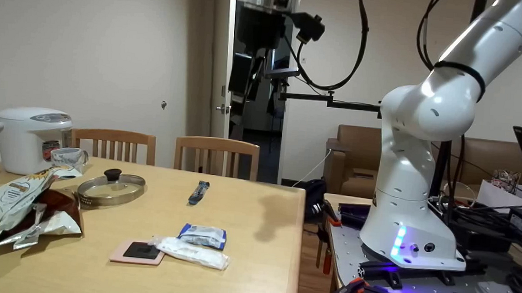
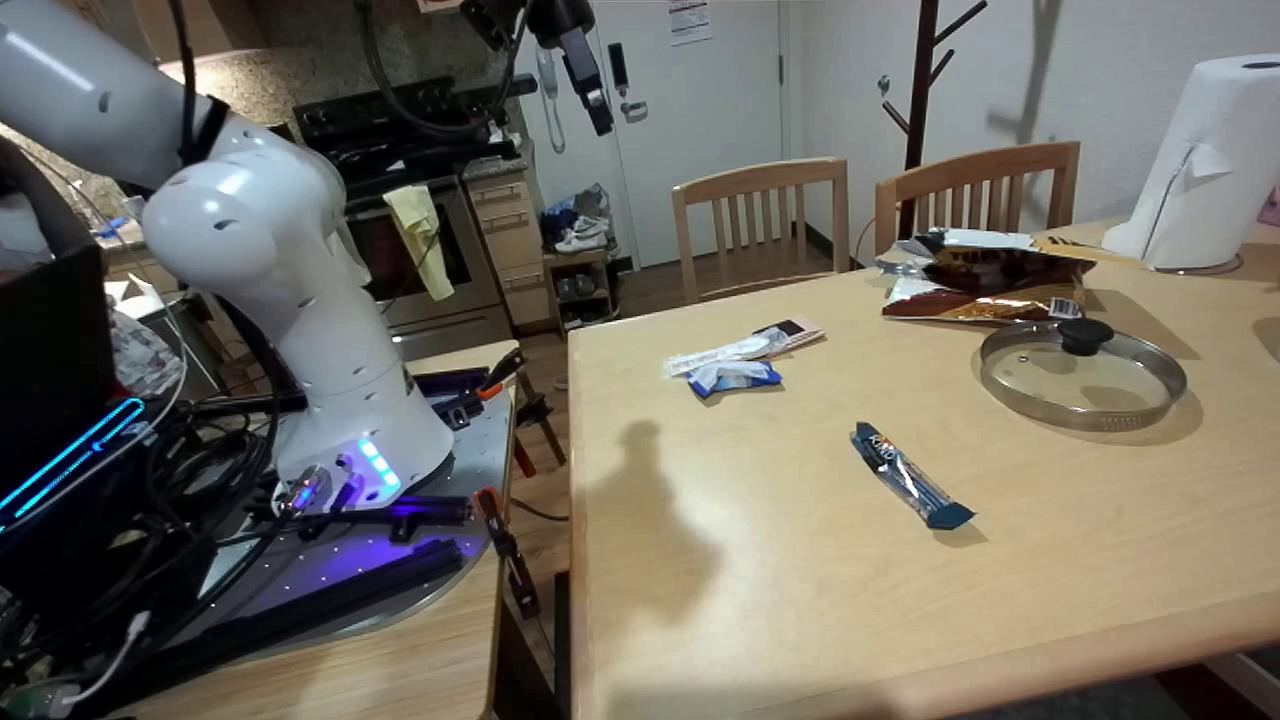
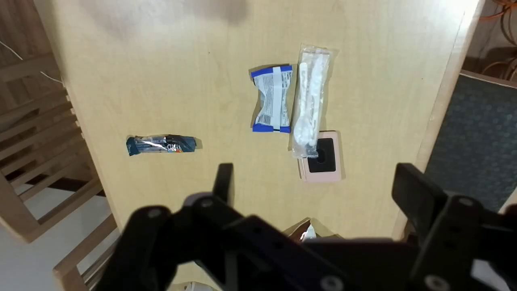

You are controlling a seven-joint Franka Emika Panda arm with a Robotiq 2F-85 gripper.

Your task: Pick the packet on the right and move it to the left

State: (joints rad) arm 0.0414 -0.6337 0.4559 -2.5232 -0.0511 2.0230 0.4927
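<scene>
A blue-and-white packet (image 3: 274, 99) lies flat on the table, beside a clear packet with white plastic cutlery (image 3: 309, 101). A dark blue bar packet (image 3: 161, 144) lies apart from these two. All three packets show in both exterior views: the blue-and-white one (image 1: 203, 236) (image 2: 735, 377), the cutlery one (image 1: 191, 253) (image 2: 730, 353) and the dark blue bar (image 1: 199, 192) (image 2: 910, 478). I cannot tell which is the packet on the right. My gripper (image 3: 316, 178) is open and empty, high above the table, its fingers spread wide.
A pink-and-black flat item (image 3: 323, 161) lies partly under the cutlery packet. A glass lid (image 1: 111, 190), an opened foil bag (image 1: 36, 209), a mug (image 1: 69, 157) and a white water boiler (image 1: 34, 142) stand farther off. A paper towel roll (image 2: 1200, 160) and chairs (image 2: 765, 200) edge the table.
</scene>
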